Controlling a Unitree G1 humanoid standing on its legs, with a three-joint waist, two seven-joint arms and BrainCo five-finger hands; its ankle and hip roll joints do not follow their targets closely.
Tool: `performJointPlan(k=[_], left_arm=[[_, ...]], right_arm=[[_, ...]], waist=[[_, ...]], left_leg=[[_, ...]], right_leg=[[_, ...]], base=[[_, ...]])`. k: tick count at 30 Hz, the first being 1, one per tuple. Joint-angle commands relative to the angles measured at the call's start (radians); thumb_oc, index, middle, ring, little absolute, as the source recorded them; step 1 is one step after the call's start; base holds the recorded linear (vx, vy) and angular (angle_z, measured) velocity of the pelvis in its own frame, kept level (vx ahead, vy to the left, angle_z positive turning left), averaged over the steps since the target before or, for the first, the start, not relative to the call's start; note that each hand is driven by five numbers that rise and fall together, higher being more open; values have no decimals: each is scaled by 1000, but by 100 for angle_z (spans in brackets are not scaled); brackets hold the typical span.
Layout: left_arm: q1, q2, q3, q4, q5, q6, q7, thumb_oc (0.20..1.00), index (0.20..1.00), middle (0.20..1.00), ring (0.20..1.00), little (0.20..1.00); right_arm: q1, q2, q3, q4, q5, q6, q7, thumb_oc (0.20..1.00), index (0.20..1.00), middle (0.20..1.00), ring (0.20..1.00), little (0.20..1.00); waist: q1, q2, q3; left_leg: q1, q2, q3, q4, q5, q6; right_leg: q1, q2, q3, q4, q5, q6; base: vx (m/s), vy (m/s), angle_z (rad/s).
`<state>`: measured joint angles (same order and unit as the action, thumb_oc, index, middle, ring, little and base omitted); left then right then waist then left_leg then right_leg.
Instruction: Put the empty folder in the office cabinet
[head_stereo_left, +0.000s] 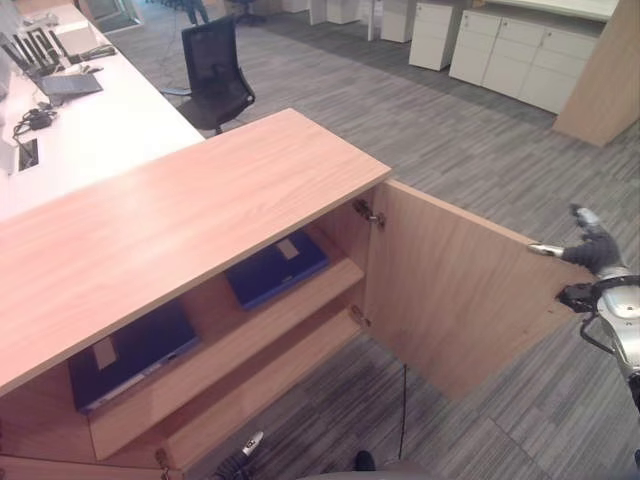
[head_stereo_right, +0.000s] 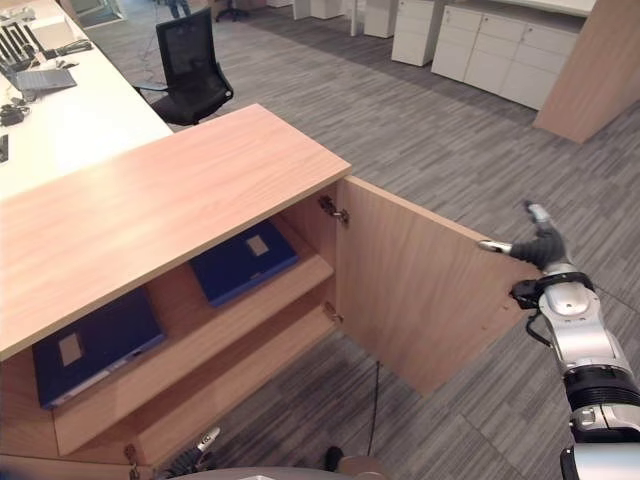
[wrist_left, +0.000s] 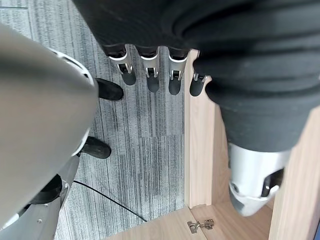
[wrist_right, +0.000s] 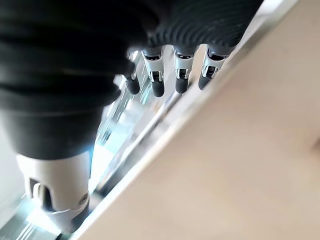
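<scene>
The wooden office cabinet (head_stereo_left: 180, 220) stands with its right door (head_stereo_left: 460, 290) swung wide open. Two blue folders lie flat on its upper shelf, one near the hinge (head_stereo_left: 275, 268) and one further left (head_stereo_left: 130, 352). My right hand (head_stereo_right: 545, 250) is at the door's outer top corner, fingers (wrist_right: 157, 82) straight along the door's edge, holding nothing. My left hand (wrist_left: 150, 75) hangs low in front of the cabinet's base with relaxed, straight fingers and nothing in it; one fingertip (head_stereo_left: 250, 442) pokes in at the bottom of the left eye view.
A black office chair (head_stereo_left: 215, 75) stands behind the cabinet. A long white desk (head_stereo_left: 100, 125) with a laptop and cables runs along the left. White drawer units (head_stereo_left: 520, 50) line the far wall, beside a wooden panel (head_stereo_left: 610, 80). Grey carpet lies around the door.
</scene>
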<state>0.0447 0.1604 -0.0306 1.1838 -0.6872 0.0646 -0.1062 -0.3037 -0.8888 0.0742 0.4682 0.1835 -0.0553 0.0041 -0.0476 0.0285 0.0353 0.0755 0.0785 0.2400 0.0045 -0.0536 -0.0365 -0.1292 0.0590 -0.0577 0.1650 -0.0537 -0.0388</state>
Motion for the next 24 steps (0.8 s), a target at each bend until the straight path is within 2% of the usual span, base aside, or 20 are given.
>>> performJointPlan(k=[1,2,3,4,7,8,9,12,13,17,19,21,24], left_arm=[[-9,16,36,47,9,-16,-21,1000,1000,1000,1000,1000],[-6,17,41,54,8,-10,-37,1000,1000,1000,1000,1000],[-5,16,43,54,6,-7,-43,1000,1000,1000,1000,1000],[-6,16,44,54,6,-7,-43,1000,1000,1000,1000,1000],[5,9,41,46,9,5,-76,1000,1000,1000,1000,1000],[6,9,41,42,11,6,-83,1000,1000,1000,1000,1000],[10,18,45,37,25,5,-101,1000,1000,1000,1000,1000],[13,26,52,35,44,7,-111,1000,1000,1000,1000,1000],[12,26,54,35,44,7,-111,1000,1000,1000,1000,1000],[12,46,71,41,71,3,-107,1000,1000,1000,1000,1000],[13,50,73,42,76,0,-108,1000,1000,1000,1000,1000],[15,57,73,38,89,-7,-97,1000,1000,1000,1000,1000],[21,64,72,43,102,-16,-81,1000,1000,1000,1000,1000]], right_arm=[[-39,4,91,-26,112,-38,129,1000,1000,1000,1000,1000],[-56,-23,200,-64,137,-8,238,1000,1000,1000,1000,1000],[-64,-26,252,-89,179,10,295,1000,1000,1000,1000,1000],[-65,-26,253,-88,179,10,295,1000,1000,1000,1000,1000],[-83,-16,426,-173,267,72,475,1000,1000,1000,1000,1000],[-94,-17,492,-211,266,94,529,1000,1000,1000,1000,1000],[-140,-30,666,-299,221,136,644,1000,1000,1000,1000,1000],[-228,-36,848,-359,183,171,739,1000,1000,1000,1000,1000],[-231,-35,850,-358,184,171,739,1000,1000,1000,1000,1000],[-356,-22,1031,-500,219,228,843,1000,1000,1000,1000,1000],[-385,-12,1054,-523,240,235,850,1000,1000,1000,1000,1000],[-422,19,1078,-553,321,250,846,1000,1000,1000,1000,1000],[-409,100,1052,-581,507,275,793,1000,1000,1000,1000,1000]], waist=[[8,-92,-39],[13,-94,-37],[15,-95,-36],[14,-97,-39],[22,-98,-35],[25,-99,-35],[36,-99,-27],[51,-102,-19],[50,-103,-21],[78,-112,-9],[83,-114,-8],[98,-118,-4],[121,-124,0]], left_leg=[[16,-56,-14,4,-54,33],[18,-53,-15,8,-55,30],[17,-52,-15,9,-55,29],[13,-54,-15,8,-52,29],[11,-51,-16,14,-51,25],[10,-50,-17,14,-51,25],[9,-48,-24,18,-54,23],[3,-45,-35,22,-54,22],[0,-47,-35,20,-50,22],[-12,-43,-55,20,-44,19],[-14,-42,-60,19,-42,19],[-16,-41,-67,18,-38,17],[-17,-40,-82,17,-34,16]], right_leg=[[127,-49,-35,-252,93,139],[130,-48,-36,-252,91,138],[130,-48,-37,-252,91,138],[125,-49,-37,-252,92,137],[126,-49,-40,-252,90,136],[126,-49,-42,-252,90,136],[128,-49,-47,-252,87,135],[129,-50,-56,-252,83,134],[125,-51,-56,-252,85,133],[125,-53,-73,-252,76,130],[125,-53,-76,-252,74,129],[127,-53,-84,-251,72,127],[133,-52,-96,-251,66,123]], base=[[-12,-19,6],[-13,-16,5],[0,0,0],[0,0,0],[-2,-4,2],[0,0,0],[2,-8,-5],[3,-2,-5],[-3,-5,7],[9,-11,13],[12,-10,12],[16,-9,13],[29,-15,17]])
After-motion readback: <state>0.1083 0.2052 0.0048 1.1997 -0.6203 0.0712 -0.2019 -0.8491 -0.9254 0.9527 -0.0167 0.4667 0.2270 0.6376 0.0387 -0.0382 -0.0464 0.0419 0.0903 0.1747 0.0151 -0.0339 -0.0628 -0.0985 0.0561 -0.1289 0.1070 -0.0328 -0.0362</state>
